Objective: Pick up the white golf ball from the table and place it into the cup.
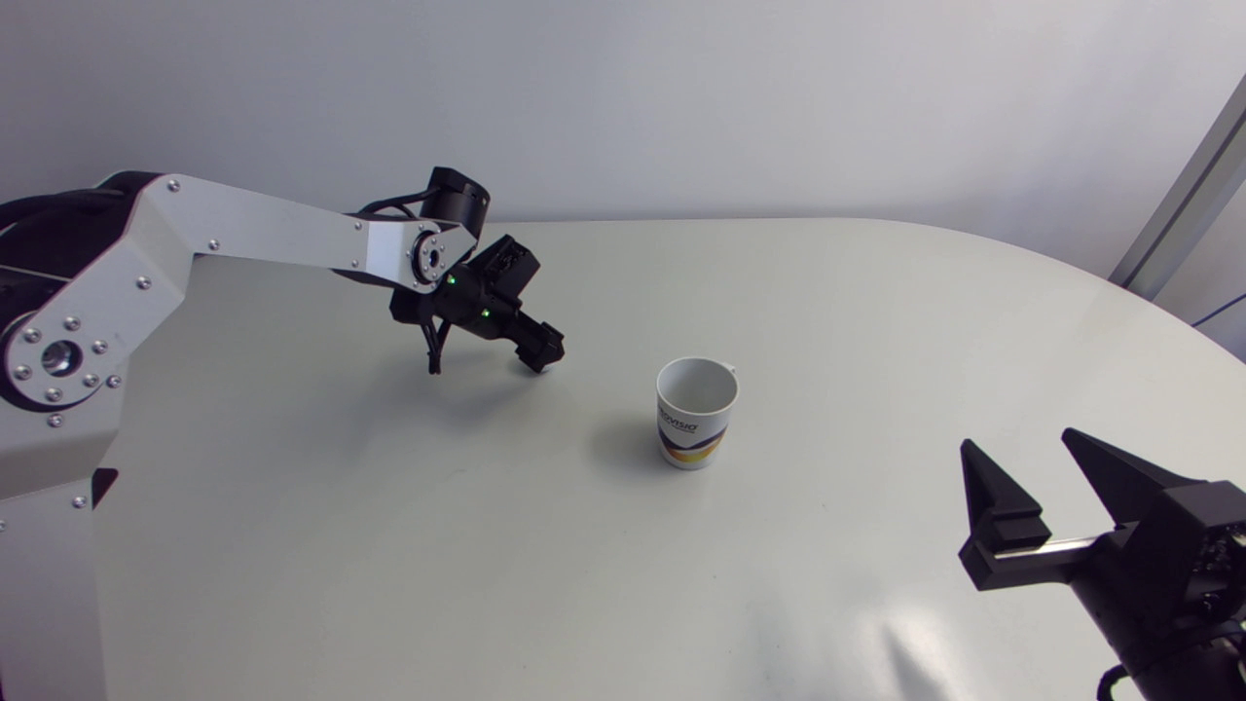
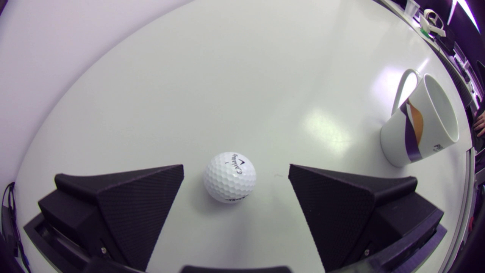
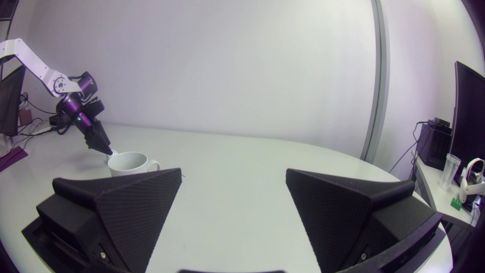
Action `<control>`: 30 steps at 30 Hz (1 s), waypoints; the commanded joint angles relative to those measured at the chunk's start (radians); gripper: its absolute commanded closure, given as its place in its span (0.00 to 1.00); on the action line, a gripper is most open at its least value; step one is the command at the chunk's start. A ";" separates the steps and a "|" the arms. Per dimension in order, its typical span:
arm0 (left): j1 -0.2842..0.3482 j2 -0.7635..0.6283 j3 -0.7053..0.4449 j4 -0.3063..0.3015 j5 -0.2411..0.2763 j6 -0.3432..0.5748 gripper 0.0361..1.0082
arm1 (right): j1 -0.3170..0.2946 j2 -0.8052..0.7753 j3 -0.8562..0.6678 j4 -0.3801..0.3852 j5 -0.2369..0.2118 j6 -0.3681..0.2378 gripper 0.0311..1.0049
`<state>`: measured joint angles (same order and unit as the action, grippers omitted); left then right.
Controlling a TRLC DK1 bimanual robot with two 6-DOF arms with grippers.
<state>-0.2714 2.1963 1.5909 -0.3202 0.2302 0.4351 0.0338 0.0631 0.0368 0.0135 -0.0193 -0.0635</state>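
The white golf ball (image 2: 229,177) lies on the table between the open fingers of my left gripper (image 2: 235,171), touching neither. From above, my left gripper (image 1: 543,358) points down at the table left of the cup, and only a sliver of the ball (image 1: 547,370) shows under it. The white cup (image 1: 696,411) with a printed band stands upright near the table's middle; it is also in the left wrist view (image 2: 420,121), off to the side of the gripper. My right gripper (image 1: 1034,465) stands open at the front right, nothing between its fingers (image 3: 125,204).
The pale round table (image 1: 389,545) carries nothing else. In the right wrist view the cup (image 3: 129,163) stands ahead of the gripper, with my left arm (image 3: 81,113) behind it.
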 commanded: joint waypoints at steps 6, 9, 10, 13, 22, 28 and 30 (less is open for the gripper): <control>0.005 0.054 0.038 -0.036 -0.003 -0.019 0.02 | 0.008 0.010 -0.035 -0.030 -0.002 0.022 0.04; 0.008 0.056 0.040 -0.037 -0.003 -0.016 0.02 | 0.008 0.010 -0.035 -0.030 -0.002 0.022 0.04; 0.008 0.056 0.040 -0.037 -0.003 -0.018 0.02 | 0.009 0.010 -0.035 -0.030 -0.002 0.022 0.04; 0.003 0.060 0.046 -0.039 -0.003 -0.018 0.02 | 0.009 0.010 -0.035 -0.030 -0.002 0.022 0.04; -0.002 0.077 0.055 -0.043 -0.003 -0.019 0.02 | 0.009 0.010 -0.035 -0.030 -0.002 0.022 0.04; 0.000 0.086 0.064 -0.049 -0.003 -0.019 0.02 | 0.009 0.010 -0.035 -0.030 -0.002 0.022 0.04; 0.000 0.092 0.067 -0.051 -0.005 -0.019 0.02 | 0.009 0.010 -0.035 -0.030 -0.002 0.022 0.04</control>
<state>-0.2703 2.2391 1.6234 -0.3599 0.2302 0.4282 0.0338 0.0631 0.0368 0.0135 -0.0193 -0.0635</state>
